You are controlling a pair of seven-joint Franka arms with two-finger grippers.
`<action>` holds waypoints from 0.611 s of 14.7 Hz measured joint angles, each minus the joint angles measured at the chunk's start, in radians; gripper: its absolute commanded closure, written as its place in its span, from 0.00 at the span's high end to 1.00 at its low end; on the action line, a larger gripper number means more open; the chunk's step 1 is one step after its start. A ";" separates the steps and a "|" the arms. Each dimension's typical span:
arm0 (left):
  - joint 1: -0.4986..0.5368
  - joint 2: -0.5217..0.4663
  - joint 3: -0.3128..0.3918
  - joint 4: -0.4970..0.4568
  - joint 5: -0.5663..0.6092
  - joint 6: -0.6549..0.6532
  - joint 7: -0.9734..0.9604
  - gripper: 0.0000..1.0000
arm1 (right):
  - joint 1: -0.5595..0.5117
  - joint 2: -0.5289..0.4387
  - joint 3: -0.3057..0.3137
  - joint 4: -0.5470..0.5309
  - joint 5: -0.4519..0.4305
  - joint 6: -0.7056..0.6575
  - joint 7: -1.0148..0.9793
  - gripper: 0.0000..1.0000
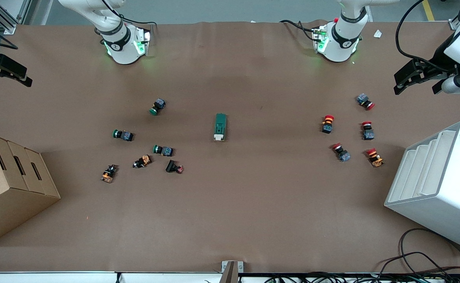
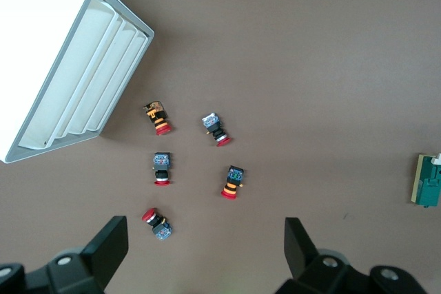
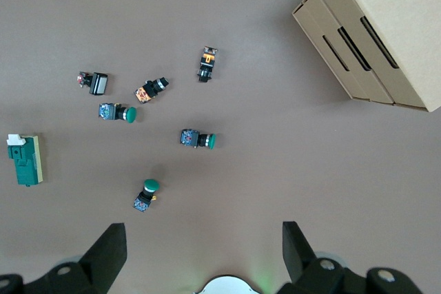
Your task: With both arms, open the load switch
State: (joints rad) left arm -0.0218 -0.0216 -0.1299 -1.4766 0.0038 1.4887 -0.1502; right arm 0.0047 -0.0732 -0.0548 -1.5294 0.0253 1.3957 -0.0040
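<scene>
The load switch (image 1: 220, 126), a dark-green block with a white lever piece at the end nearer the front camera, lies alone in the middle of the table. It shows at the edge of both wrist views (image 2: 428, 180) (image 3: 25, 160). My left gripper (image 1: 416, 84) hangs high over the left arm's end of the table, open (image 2: 204, 246) and holding nothing, with red push buttons below it. Over the right arm's end my right gripper (image 1: 8, 76) also hangs high, open (image 3: 204, 246) and holding nothing. Both grippers are well away from the switch.
Several red-capped push buttons (image 1: 347, 133) lie toward the left arm's end, beside a white slotted rack (image 1: 438, 184). Several green-capped and orange push buttons (image 1: 143, 145) lie toward the right arm's end, near a cardboard box (image 1: 10, 184). Cables trail at the table's near edge.
</scene>
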 measured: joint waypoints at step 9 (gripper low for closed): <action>-0.038 0.031 -0.051 -0.003 -0.001 0.025 -0.003 1.00 | 0.000 0.000 0.000 0.000 0.000 0.000 0.000 1.00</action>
State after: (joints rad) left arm -0.0596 0.0094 -0.1805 -1.4797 0.0025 1.5135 -0.1533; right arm 0.0047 -0.0732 -0.0547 -1.5294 0.0253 1.3958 -0.0040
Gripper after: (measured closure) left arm 0.000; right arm 0.000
